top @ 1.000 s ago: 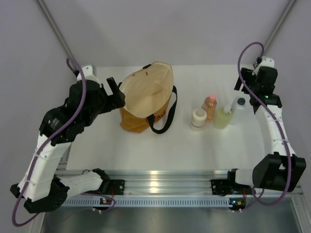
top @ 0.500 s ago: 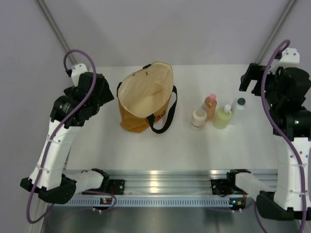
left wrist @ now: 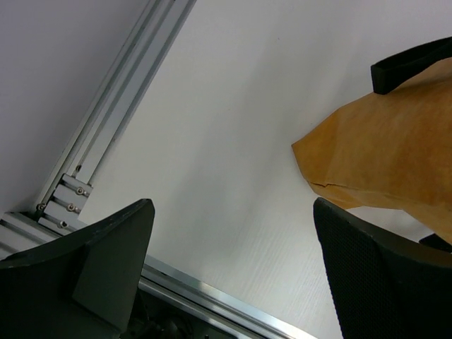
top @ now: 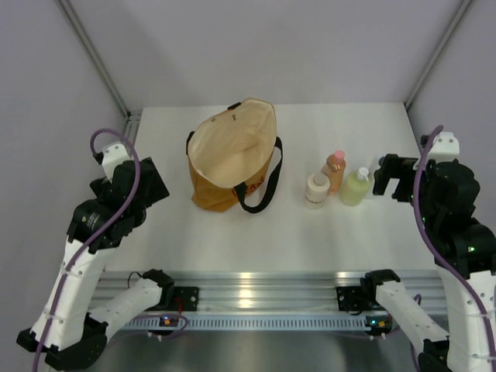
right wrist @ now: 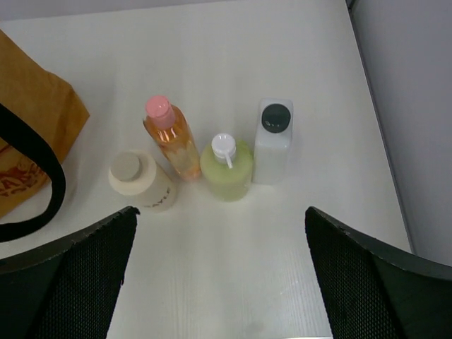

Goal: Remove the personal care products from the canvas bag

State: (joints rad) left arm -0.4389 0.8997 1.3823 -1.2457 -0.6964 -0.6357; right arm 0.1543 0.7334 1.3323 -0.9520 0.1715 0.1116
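At the left of the table (top: 256, 232), my left claw (left wrist: 232, 212) hangs with its fingers spread wide, gripping nothing, apart from the canvas bag (top: 211, 194). The bag sits left of centre, its tan mouth gaping toward the overhead camera. Its mustard-orange lower part rests on the table, and a black strap handle (top: 260, 194) loops out on its right side. Right of the bag, outside it, four personal care products stand upright in a loose row. The squat white jar (right wrist: 141, 180) is nearest the bag. Just beside it comes the orange-pink bottle (right wrist: 171, 138), then the pale yellow-green bottle with white cap (right wrist: 226, 168), then the white bottle with dark cap (right wrist: 274, 141). My right claw (right wrist: 220, 215) hovers over the row's right end, fingers wide apart and empty.
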